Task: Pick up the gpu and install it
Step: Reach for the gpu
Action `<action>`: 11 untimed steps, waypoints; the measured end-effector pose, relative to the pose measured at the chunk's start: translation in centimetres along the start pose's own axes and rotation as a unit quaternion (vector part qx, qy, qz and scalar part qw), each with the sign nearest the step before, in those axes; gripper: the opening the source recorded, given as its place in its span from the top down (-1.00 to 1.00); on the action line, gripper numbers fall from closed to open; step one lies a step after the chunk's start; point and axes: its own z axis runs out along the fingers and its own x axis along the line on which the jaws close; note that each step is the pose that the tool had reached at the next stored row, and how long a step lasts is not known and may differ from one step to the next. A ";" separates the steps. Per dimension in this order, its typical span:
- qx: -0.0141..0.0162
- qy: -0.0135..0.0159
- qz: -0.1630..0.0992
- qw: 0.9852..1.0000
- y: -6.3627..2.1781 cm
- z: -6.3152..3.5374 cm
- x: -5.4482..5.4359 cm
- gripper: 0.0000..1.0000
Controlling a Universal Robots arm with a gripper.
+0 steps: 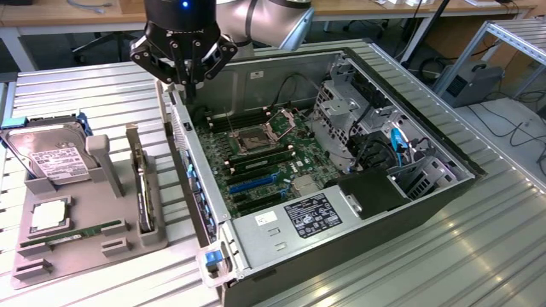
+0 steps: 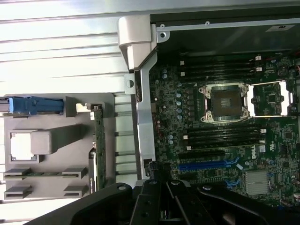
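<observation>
Thin green gpu card (image 1: 143, 192) stands edge-up, long side along silver pc wall (image 1: 192, 160), on the exterior view's left of my black gripper (image 1: 189, 83); can't tell its grip.

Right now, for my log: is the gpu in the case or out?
Out: the gpu stands on edge in the grey holder beside the case.

White lettering (image 2: 251, 150) on the motherboard (image 2: 276, 140) appears to read "DELL". Print on the black label (image 1: 312, 215) and the hard drive (image 1: 51, 157) label is too small to read.
</observation>
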 end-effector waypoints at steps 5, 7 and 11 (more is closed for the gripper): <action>0.000 0.000 0.000 1.000 -0.01 0.00 0.2 0.79; 0.000 0.000 0.000 1.000 -0.02 0.00 0.2 0.79; 0.000 0.000 0.000 1.000 -0.03 -0.01 0.3 0.79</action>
